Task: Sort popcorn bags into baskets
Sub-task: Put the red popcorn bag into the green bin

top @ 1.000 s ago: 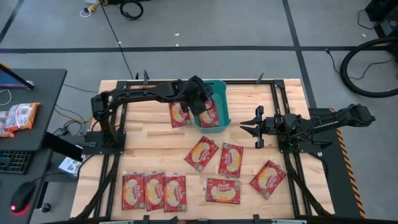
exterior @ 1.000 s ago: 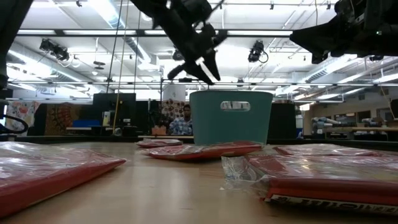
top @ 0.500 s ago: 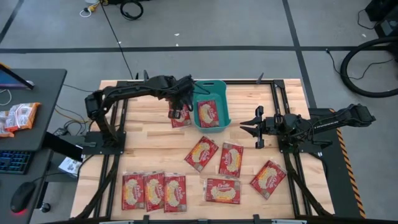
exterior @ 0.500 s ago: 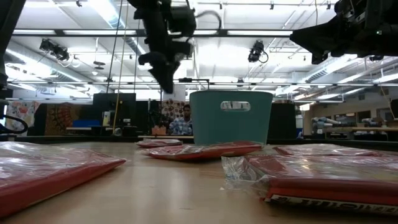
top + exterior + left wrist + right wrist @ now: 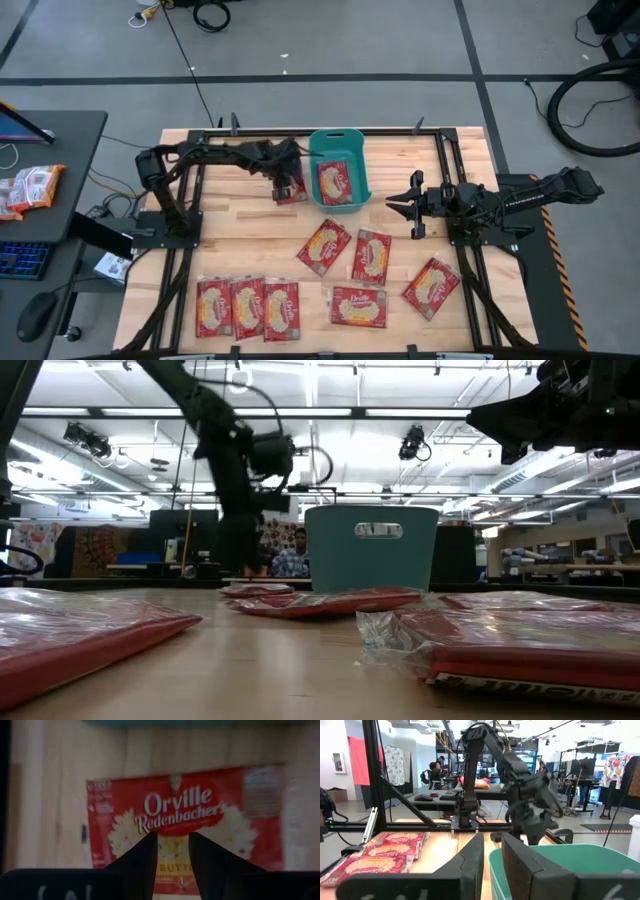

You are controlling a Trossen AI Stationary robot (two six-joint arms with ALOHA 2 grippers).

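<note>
Above table bag (image 5: 185,825), left hand (image 5: 287,187)

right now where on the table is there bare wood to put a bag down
Bare wood lies between the teal plastic tub and the right tool, and on the table's left side above the row of three red popcorn packets. The front middle, around the scattered packets, is crowded.

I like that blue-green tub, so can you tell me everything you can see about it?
The teal basket looks like smooth plastic, a rectangle with rounded corners and a slot handle in its end wall. It stands upright on the wooden table near the far edge. One red popcorn bag lies flat inside. Another bag lies just beside it, under the left gripper.
</note>
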